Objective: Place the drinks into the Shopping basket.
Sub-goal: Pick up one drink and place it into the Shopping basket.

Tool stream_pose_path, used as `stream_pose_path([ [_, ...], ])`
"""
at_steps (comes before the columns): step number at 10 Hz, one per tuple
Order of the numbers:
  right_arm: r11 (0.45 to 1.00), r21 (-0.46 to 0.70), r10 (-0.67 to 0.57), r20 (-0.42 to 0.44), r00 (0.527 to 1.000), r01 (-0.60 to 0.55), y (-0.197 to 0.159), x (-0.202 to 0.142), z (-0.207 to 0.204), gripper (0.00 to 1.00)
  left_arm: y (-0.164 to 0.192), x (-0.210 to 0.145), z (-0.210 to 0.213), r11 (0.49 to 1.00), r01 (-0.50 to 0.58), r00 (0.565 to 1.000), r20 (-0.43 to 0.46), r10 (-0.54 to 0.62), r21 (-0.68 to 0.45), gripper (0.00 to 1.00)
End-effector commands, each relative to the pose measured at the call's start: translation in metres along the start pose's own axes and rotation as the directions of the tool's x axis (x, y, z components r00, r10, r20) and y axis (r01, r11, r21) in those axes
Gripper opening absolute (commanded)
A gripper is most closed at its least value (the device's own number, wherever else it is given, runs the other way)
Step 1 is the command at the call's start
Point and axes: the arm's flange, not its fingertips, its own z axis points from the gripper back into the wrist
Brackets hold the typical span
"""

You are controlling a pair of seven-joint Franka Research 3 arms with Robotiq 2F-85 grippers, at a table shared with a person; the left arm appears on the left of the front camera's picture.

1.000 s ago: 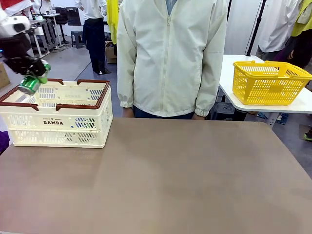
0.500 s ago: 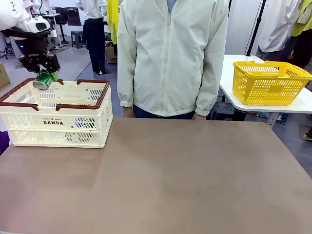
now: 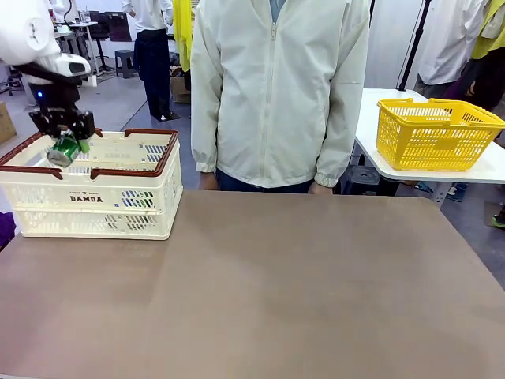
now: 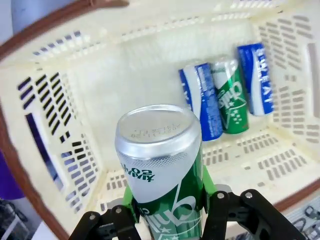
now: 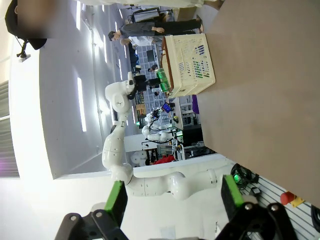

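Observation:
My left gripper (image 3: 65, 139) hangs over the left end of the cream Shopping basket (image 3: 95, 197) and is shut on a green can (image 3: 63, 149), which tilts down into the opening. In the left wrist view the same green can (image 4: 162, 170) sits between my green pads (image 4: 129, 197), silver top towards the camera, above the basket's floor (image 4: 125, 90). Three cans lie side by side in the basket's far corner: a blue one (image 4: 201, 100), a green one (image 4: 229, 99) and another blue one (image 4: 256, 79). My right gripper (image 5: 172, 197) is open, away from the table, with nothing between its fingers.
A person in a cream jacket (image 3: 276, 87) stands at the table's far edge, hands down. A yellow mesh basket (image 3: 434, 134) sits on a separate white table at the right. The brown tabletop (image 3: 276, 292) stretches bare in front of the basket.
My left gripper has carried the green can rightward from the basket's left rim to above its opening, then lowered it towards the inside.

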Motion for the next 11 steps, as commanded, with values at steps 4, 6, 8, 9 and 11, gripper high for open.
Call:
stream_pose_path([
  [4, 1.0, 0.0, 0.014, -0.009, 1.0, -0.014, 0.001, -0.003, 0.002, 1.0, -0.009, 0.011, -0.062, 0.993, -0.027, 0.999, -0.021, 0.03, 0.116, 0.0],
  [6, 1.0, 0.0, 0.014, -0.009, 1.0, -0.014, 0.001, -0.003, 0.002, 1.0, -0.011, 0.014, -0.077, 0.993, -0.021, 0.998, -0.052, 0.027, 0.113, 0.0],
  [8, 1.0, 0.0, 0.014, -0.009, 1.0, -0.014, 0.001, -0.003, 0.002, 1.0, -0.011, 0.017, -0.082, 0.996, -0.018, 0.998, -0.059, 0.023, 0.086, 0.0],
  [9, 1.0, 0.0, 0.014, -0.009, 1.0, -0.014, 0.001, -0.003, 0.002, 1.0, -0.01, 0.017, -0.082, 0.997, -0.024, 0.998, -0.051, 0.028, 0.067, 0.2],
  [11, 1.0, 0.0, 0.014, -0.009, 1.0, -0.014, 0.001, -0.003, 0.002, 1.0, -0.009, 0.016, -0.079, 0.998, -0.031, 0.998, -0.051, 0.034, 0.054, 1.0],
])
